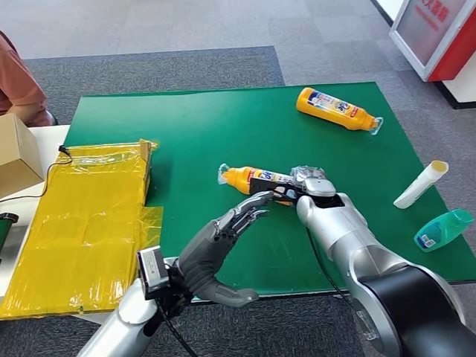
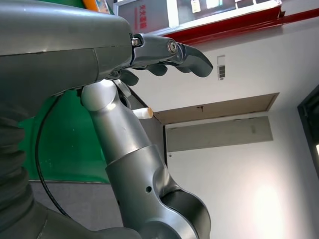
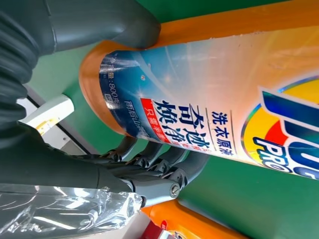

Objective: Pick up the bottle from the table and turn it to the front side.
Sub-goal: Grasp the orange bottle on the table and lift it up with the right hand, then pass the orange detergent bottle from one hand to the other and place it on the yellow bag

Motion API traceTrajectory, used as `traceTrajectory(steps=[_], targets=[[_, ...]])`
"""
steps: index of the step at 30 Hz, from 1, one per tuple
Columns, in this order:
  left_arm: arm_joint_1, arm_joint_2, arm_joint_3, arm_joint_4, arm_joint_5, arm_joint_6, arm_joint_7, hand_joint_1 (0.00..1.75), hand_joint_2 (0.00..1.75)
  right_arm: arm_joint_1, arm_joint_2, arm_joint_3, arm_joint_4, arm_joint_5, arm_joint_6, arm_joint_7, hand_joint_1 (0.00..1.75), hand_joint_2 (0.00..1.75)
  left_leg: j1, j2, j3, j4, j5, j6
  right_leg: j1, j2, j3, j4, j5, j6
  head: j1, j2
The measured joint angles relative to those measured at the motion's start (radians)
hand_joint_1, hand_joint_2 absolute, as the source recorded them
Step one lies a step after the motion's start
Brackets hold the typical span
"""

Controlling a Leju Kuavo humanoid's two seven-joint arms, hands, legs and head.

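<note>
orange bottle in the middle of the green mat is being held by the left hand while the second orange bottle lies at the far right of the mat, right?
Not quite: the right hand grips that orange bottle, not the left. The head view shows the left hand open, short of it; the right wrist view shows fingers around its label. The second orange bottle does lie at the far right of the green mat.

Grey carpet [image 1: 168,71] under the table, lighter grey floor [image 1: 314,37] beyond, and a red-and-white cabinet [image 1: 443,37] past the table's far right corner.
</note>
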Motion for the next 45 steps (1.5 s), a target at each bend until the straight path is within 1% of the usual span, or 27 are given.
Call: traceTrajectory(steps=[5, 8, 11, 13, 18, 21, 27, 29, 32, 36, 39, 43, 45], targets=[[0.000, 0.000, 0.000, 0.000, 0.008, 0.000, -0.002, 0.00, 1.75, -0.001, 0.000, 0.000, 0.000, -0.013, -0.005, -0.015, 1.75, 1.75, 0.000, 0.000, 0.000, 0.000, 0.000, 0.000, 0.000, 0.000, 0.000, 0.000, 0.000, 0.000, 0.000, 0.000], [0.000, 0.000, 0.001, 0.000, 0.009, 0.001, -0.003, 0.00, 1.75, -0.002, 0.000, -0.013, 0.000, -0.066, -0.018, -0.043, 1.75, 1.75, 0.000, 0.000, 0.000, 0.000, 0.000, 0.000, 0.000, 0.000, 0.000, 0.000, 0.000, 0.000, 0.000, 0.000], [0.000, 0.001, 0.003, 0.000, 0.010, 0.005, -0.006, 0.00, 1.75, -0.007, 0.000, -0.046, 0.000, -0.142, -0.022, -0.089, 1.75, 1.75, 0.000, 0.000, 0.000, 0.000, 0.000, 0.000, 0.000, 0.000, 0.000, 0.000, 0.000, 0.000, 0.000, 0.000], [0.000, 0.003, 0.004, 0.000, 0.010, 0.010, -0.009, 0.00, 1.75, -0.010, 0.000, -0.080, 0.000, -0.209, -0.017, -0.135, 1.75, 1.75, 0.000, 0.000, 0.000, 0.000, 0.000, 0.000, 0.000, 0.000, 0.000, 0.000, 0.000, 0.000, 0.000, 0.000], [0.001, 0.011, 0.012, 0.000, 0.012, 0.026, -0.021, 0.00, 1.75, -0.011, 0.001, -0.181, -0.005, -0.376, 0.014, -0.286, 1.75, 1.75, 0.000, 0.000, 0.000, 0.000, 0.001, 0.000, 0.000, 0.000, 0.000, 0.000, 0.000, 0.000, 0.000, 0.000], [0.002, 0.017, 0.022, 0.000, 0.013, 0.039, -0.030, 0.00, 1.75, -0.009, 0.003, -0.237, -0.016, -0.465, 0.018, -0.365, 1.75, 1.75, 0.000, 0.000, 0.000, 0.000, 0.001, 0.000, 0.000, 0.000, 0.000, 0.000, 0.000, 0.000, 0.000, 0.000], [0.010, 0.037, 0.043, 0.000, 0.008, 0.064, -0.052, 0.00, 1.75, 0.012, 0.006, -0.329, -0.071, -0.690, 0.040, -0.503, 1.75, 1.75, 0.000, 0.000, 0.000, 0.000, 0.001, 0.000, 0.000, 0.000, 0.000, 0.000, 0.000, 0.000, 0.000, 0.000], [0.010, 0.044, 0.057, 0.000, 0.009, 0.074, -0.057, 0.00, 1.75, 0.037, 0.006, -0.350, -0.112, -0.813, 0.061, -0.544, 1.75, 1.75, 0.000, 0.000, 0.000, 0.000, 0.001, 0.000, 0.000, 0.000, 0.000, 0.000, 0.000, 0.000, 0.000, 0.000], [0.012, 0.055, 0.083, 0.000, 0.012, 0.086, -0.061, 0.00, 1.75, 0.090, 0.006, -0.358, -0.200, -1.001, 0.074, -0.570, 1.75, 1.75, 0.000, 0.000, 0.000, 0.000, 0.001, 0.000, 0.000, 0.000, 0.000, 0.000, 0.000, 0.000, 0.000, 0.000], [0.020, 0.070, 0.124, -0.003, 0.016, 0.100, -0.063, 0.00, 1.75, 0.181, 0.005, -0.348, -0.345, -1.164, 0.045, -0.576, 1.75, 1.75, 0.000, 0.000, 0.000, 0.000, 0.000, 0.000, 0.000, 0.000, 0.000, 0.000, 0.000, 0.000, 0.000, 0.000], [0.035, 0.080, 0.155, -0.014, 0.022, 0.107, -0.063, 0.00, 1.75, 0.249, 0.001, -0.323, -0.451, -1.209, -0.005, -0.575, 1.75, 1.75, 0.000, 0.000, -0.001, 0.000, 0.000, 0.000, 0.000, 0.000, -0.001, 0.000, 0.000, 0.000, 0.000, 0.000], [0.067, 0.091, 0.193, -0.041, 0.023, 0.106, -0.063, 0.00, 1.75, 0.336, -0.014, -0.272, -0.565, -1.211, -0.090, -0.583, 1.75, 1.75, 0.000, 0.000, -0.001, 0.000, 0.000, 0.000, 0.000, 0.000, -0.001, 0.000, 0.000, 0.000, 0.000, 0.000], [0.080, 0.096, 0.208, -0.051, 0.023, 0.105, -0.063, 0.00, 1.75, 0.375, -0.019, -0.253, -0.610, -1.212, -0.115, -0.597, 1.75, 1.75, 0.000, 0.000, -0.001, 0.000, 0.000, 0.000, 0.000, 0.000, -0.001, 0.000, 0.000, 0.000, 0.000, 0.000]])
